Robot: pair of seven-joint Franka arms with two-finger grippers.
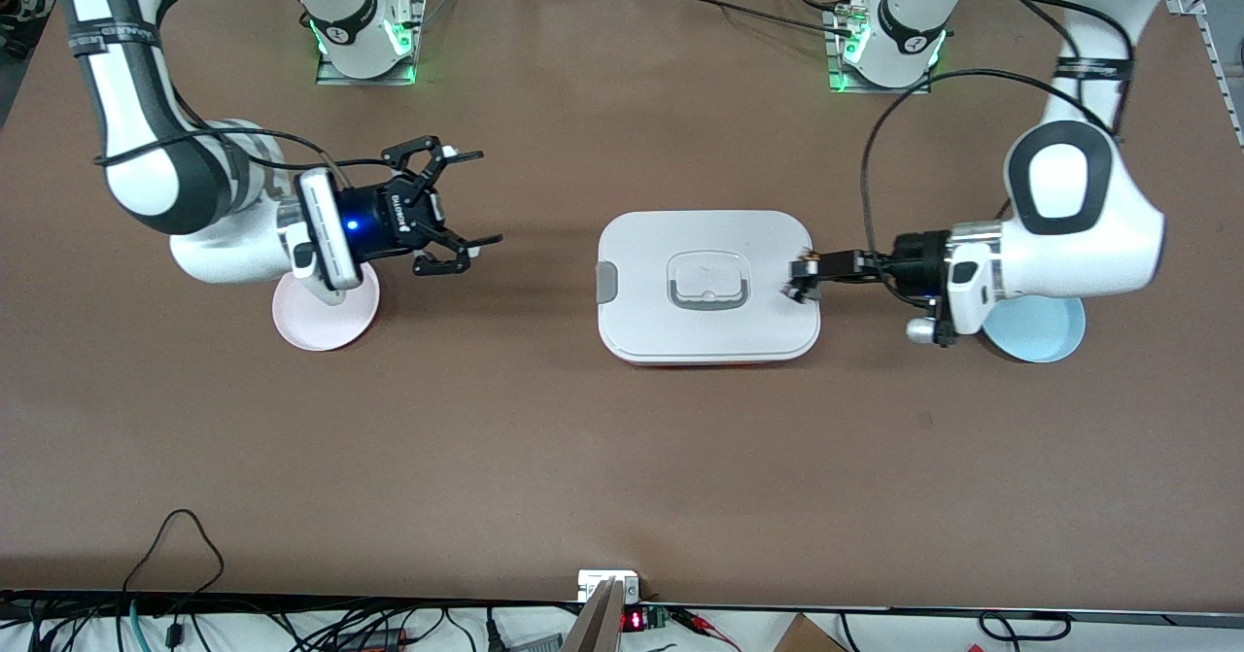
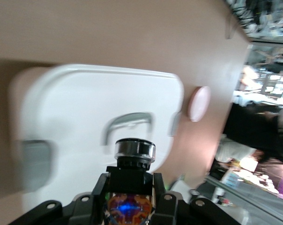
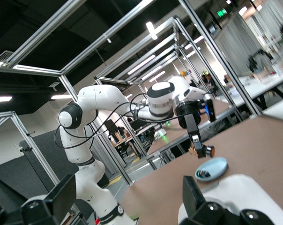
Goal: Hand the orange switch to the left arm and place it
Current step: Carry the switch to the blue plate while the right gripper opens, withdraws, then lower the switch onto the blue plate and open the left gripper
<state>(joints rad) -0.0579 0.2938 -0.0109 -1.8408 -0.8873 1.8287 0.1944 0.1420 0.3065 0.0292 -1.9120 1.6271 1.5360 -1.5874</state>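
Gripping the orange switch (image 1: 803, 265) in my left gripper (image 1: 803, 278), I have my black fingers clenched tight on it over the box (image 1: 707, 286), high above the lid's edge at the left arm's end. In my left wrist view the switch (image 2: 134, 151) shows as a small black body with a shiny round metal-ringed cap, pinched between the fingertips. The box is smooth white plastic, a rounded rectangle with a grey side latch (image 1: 607, 281) and a recessed, grey-edged handle (image 1: 708, 279) in the middle of its lid. It sits near the middle of the matte brown table (image 1: 544, 438).

My right gripper (image 1: 457, 207) hangs released, its black jointed fingers spread wide, above bare tabletop between the box and a round pink plate (image 1: 325, 312) that lies toward the right arm's end of the table. A round pale blue plate (image 1: 1040, 333) lies toward the left arm's end, partly under my left arm's white wrist. In the right wrist view that blue plate (image 3: 212, 168) carries some small dark parts I cannot make out.
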